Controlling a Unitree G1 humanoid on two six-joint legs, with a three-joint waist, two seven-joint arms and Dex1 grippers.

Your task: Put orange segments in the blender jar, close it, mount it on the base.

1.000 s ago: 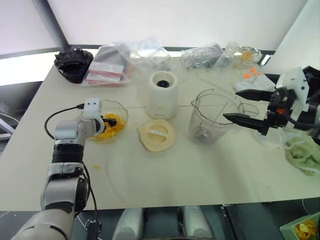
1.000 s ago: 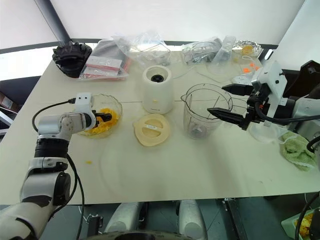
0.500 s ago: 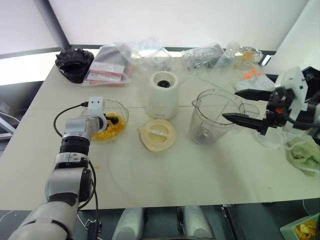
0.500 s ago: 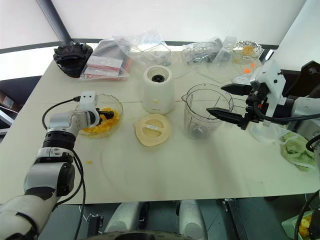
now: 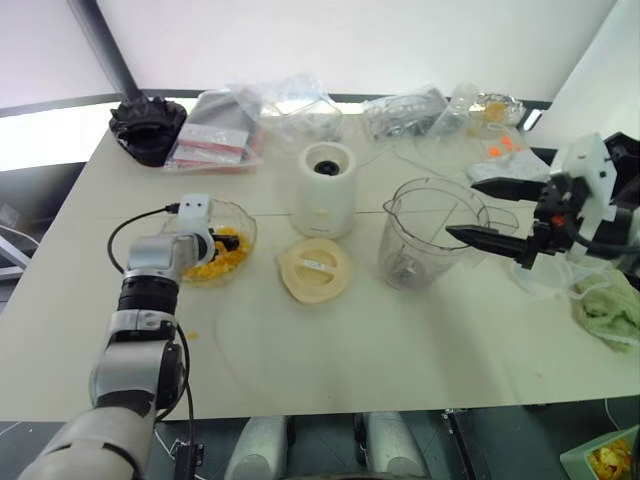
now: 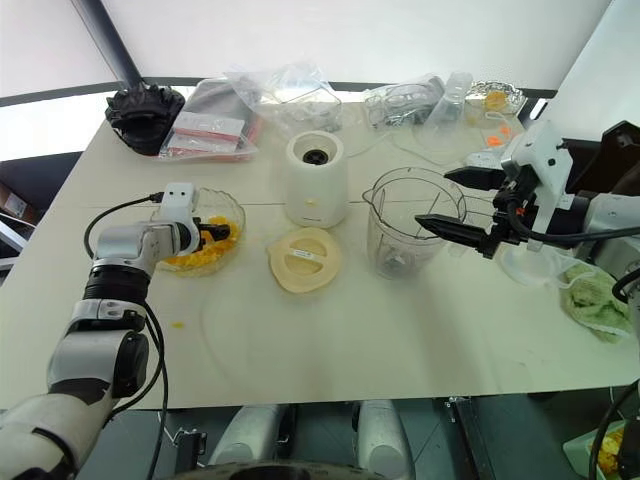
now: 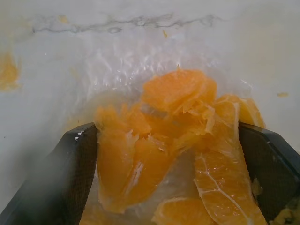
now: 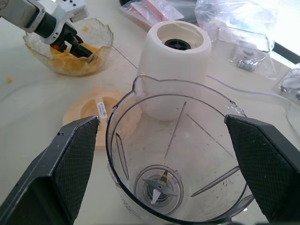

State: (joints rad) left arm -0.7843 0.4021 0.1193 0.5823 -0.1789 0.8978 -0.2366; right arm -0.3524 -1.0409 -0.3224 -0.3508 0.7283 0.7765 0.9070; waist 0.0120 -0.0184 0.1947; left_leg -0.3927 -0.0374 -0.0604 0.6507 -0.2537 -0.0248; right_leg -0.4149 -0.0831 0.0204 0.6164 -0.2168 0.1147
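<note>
Near the desk's left edge, the wide-open left end effector (image 7: 166, 154) straddles slippery orange segments (image 7: 176, 136) in the glass bowl (image 5: 243, 222); they may squash or drip before reaching the empty blender jar (image 8: 180, 154) between the right end effector's (image 5: 483, 212) spread fingers.

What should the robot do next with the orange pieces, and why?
Probably close the left tool on a piece. Its open fingers already sit either side of the orange segments in the glass bowl, and the blender jar looks empty, with the right tool open by its rim.
</note>
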